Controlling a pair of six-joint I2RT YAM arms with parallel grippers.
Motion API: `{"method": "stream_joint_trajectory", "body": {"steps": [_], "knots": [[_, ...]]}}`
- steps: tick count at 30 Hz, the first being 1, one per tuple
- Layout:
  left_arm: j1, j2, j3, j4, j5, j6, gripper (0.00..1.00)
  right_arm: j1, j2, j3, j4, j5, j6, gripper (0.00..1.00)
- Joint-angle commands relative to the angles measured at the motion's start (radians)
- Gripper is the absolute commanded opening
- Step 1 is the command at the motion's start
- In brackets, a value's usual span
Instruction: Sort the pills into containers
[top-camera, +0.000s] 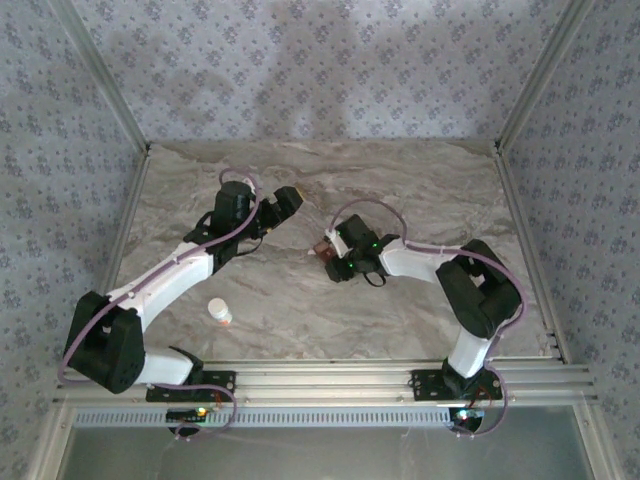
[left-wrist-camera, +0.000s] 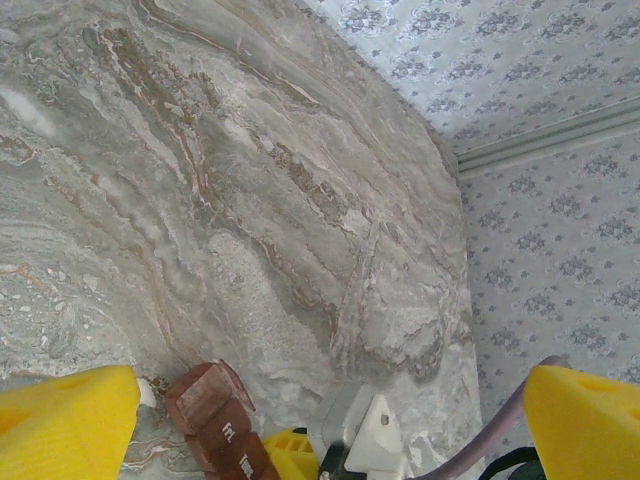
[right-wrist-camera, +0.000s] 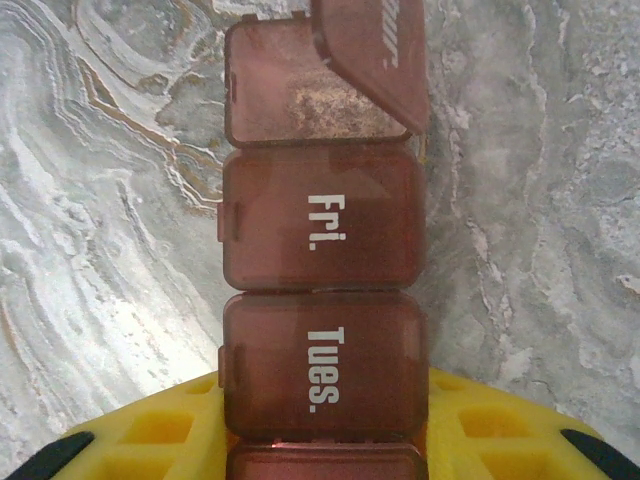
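Left gripper wide open; right gripper clamped on the containers.

Left to right, top view: we see a small white bottle with an orange band on the marbled table near the left arm's base, well apart from the rest. Left gripper is mid-table, yellow fingers spread wide, gripping nothing. Just right of it, the containers: a red-brown strip, mid-table, near end pinched between the right gripper's yellow fingers. In the right wrist view we read "Fri." and "Tues." on closed lids; the far compartment's lid is flipped up, contents unclear.
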Motion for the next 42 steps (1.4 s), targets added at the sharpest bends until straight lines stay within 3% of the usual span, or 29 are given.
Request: {"method": "stream_joint_trajectory", "body": {"steps": [1, 6, 9, 24, 34, 42], "knots": [[0.000, 0.004, -0.002, -0.003, -0.002, 0.026, 0.98, -0.003, 0.019, -0.007, -0.028, 0.023, -0.021, 0.42], [0.001, 0.010, 0.004, 0.001, 0.006, 0.023, 0.98, -0.003, 0.015, -0.014, -0.061, 0.077, -0.004, 0.67], [0.000, 0.010, 0.009, 0.003, 0.011, 0.021, 0.98, -0.006, 0.001, -0.020, -0.096, 0.117, 0.019, 0.72], [0.001, 0.009, 0.023, -0.007, 0.019, 0.037, 0.98, -0.136, -0.024, 0.021, -0.241, 0.229, 0.200, 0.72], [0.000, 0.021, 0.055, -0.091, 0.011, 0.118, 0.98, -0.203, -0.162, 0.015, -0.244, 0.098, 0.268, 0.73], [-0.035, 0.104, 0.138, -0.254, -0.026, 0.308, 0.98, -0.270, -0.155, 0.054, -0.204, -0.021, 0.308, 0.73]]}}
